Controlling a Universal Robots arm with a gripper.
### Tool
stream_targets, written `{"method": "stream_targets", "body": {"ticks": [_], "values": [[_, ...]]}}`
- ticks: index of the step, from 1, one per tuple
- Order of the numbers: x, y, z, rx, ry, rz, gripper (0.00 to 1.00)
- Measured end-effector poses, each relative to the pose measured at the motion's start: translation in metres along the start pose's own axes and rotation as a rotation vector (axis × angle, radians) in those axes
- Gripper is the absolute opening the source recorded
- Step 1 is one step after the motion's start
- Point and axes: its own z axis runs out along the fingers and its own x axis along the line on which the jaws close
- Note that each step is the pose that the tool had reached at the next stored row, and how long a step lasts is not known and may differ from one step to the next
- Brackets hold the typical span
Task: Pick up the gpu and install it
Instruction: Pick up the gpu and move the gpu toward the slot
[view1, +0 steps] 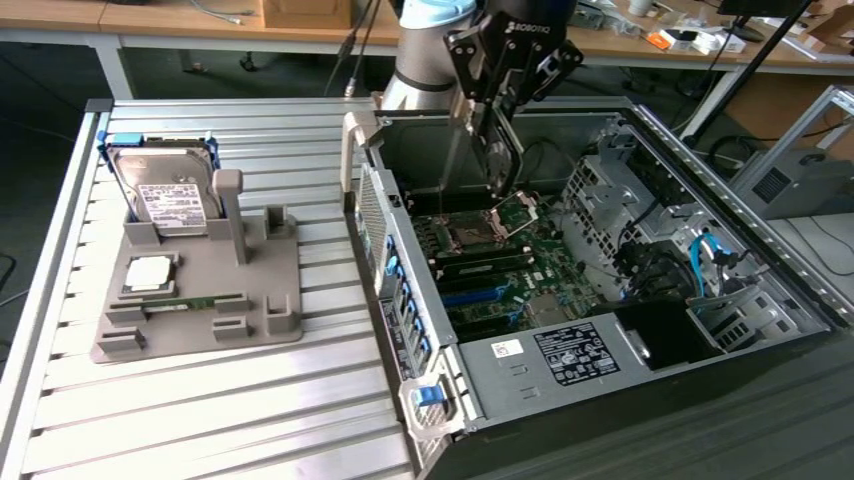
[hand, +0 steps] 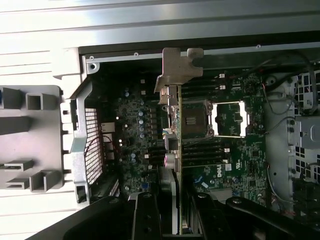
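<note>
A: Entry: gpu (hand: 176, 122). Where is it?
B: It is held edge-on in the gripper (hand: 172, 200), jaws closed narrow on the board, with the silvery bracket (hand: 177, 70) at the end away from the gripper. It hangs over the motherboard (view1: 507, 275) inside the open computer case (view1: 747, 190), close by the CPU socket (view1: 477, 236).
A: Step?
B: It is lifted but not seated. By my judgement, seating calls for its connector edge squared over an expansion slot, with the bracket meeting the case's rear wall.

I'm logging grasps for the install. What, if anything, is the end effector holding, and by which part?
The end effector holds the gpu, clamped across its thin board at the end away from the metal bracket, above the open case.
</note>
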Motion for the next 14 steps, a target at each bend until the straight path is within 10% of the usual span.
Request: {"method": "stream_targets", "body": {"ticks": [14], "values": [[-0.0089,0.0006,0.0053,0.0001,0.0003,0.0,0.3]]}}
